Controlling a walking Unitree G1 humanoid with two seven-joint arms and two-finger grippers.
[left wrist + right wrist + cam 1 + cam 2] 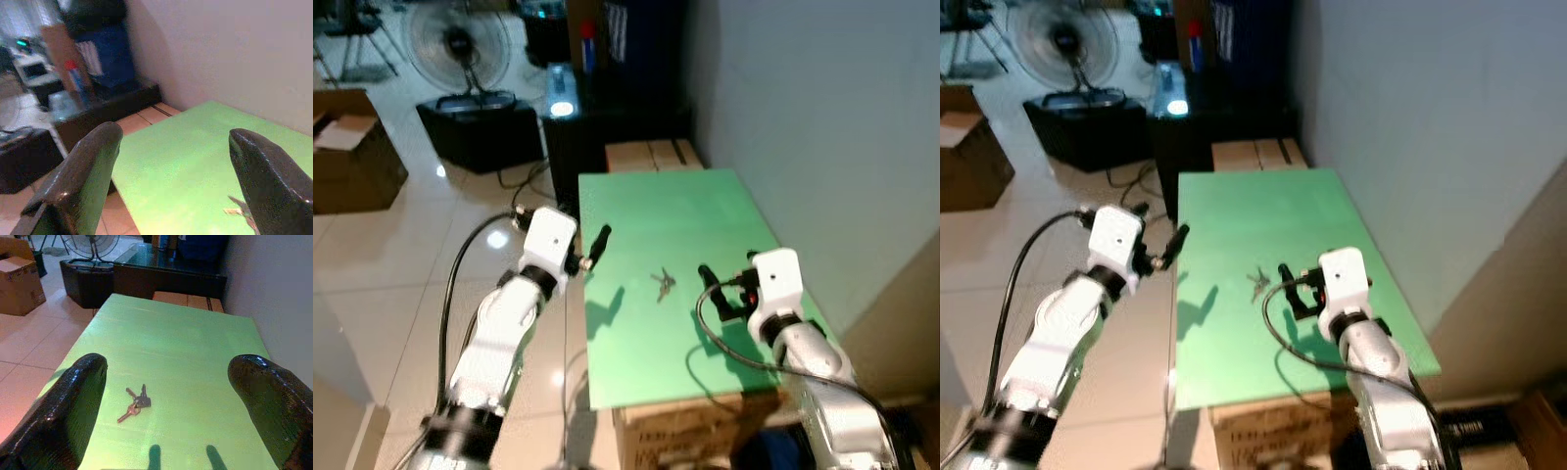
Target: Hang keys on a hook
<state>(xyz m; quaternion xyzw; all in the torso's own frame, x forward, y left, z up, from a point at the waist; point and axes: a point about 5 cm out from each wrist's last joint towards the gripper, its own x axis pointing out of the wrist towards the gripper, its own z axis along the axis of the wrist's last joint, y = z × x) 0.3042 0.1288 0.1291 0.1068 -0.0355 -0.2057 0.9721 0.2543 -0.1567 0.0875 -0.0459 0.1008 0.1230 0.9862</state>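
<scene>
Green worktop (675,211) against wall; keys (663,283) flat at frame centre. Right gripper (166,396) jaws open, near; left gripper (171,166) open, centre-left. Risk: thin keys slipping from pinch.

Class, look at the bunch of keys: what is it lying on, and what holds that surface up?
The keys lie on a green board. Cardboard boxes show beyond its far edge and below its near one; what supports its middle is covered.
</scene>
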